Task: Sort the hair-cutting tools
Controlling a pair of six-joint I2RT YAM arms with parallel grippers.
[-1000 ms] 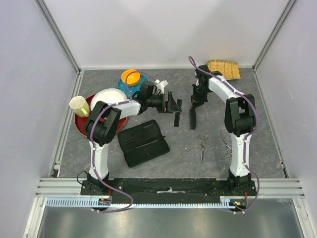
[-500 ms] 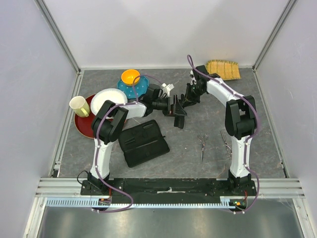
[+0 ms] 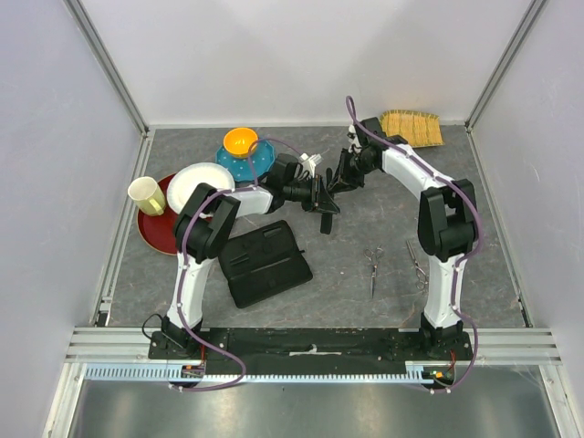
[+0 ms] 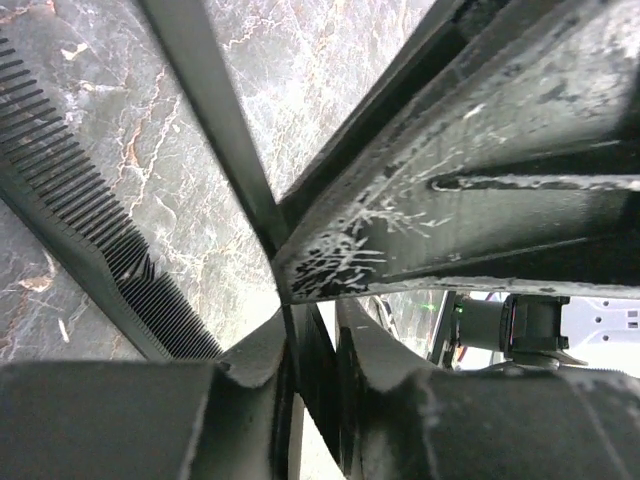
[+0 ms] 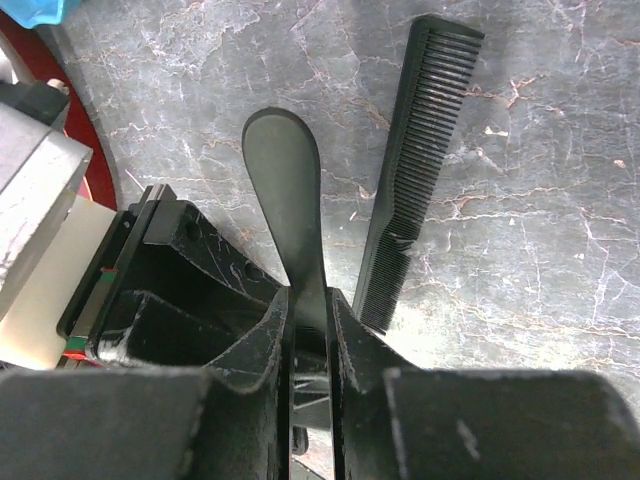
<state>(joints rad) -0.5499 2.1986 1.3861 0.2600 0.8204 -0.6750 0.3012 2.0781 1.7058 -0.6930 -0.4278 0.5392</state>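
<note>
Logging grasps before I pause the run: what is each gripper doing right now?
Left gripper: cannot tell; fingers nearly together, something dark between them.
Right gripper: closed on the slim black handled comb.

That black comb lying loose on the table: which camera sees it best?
The right wrist view: the loose comb lies there whole, teeth plain, beside the handled comb in the right pincer. The left wrist view catches only part of its teeth; the top view shows it as a small dark strip.
</note>
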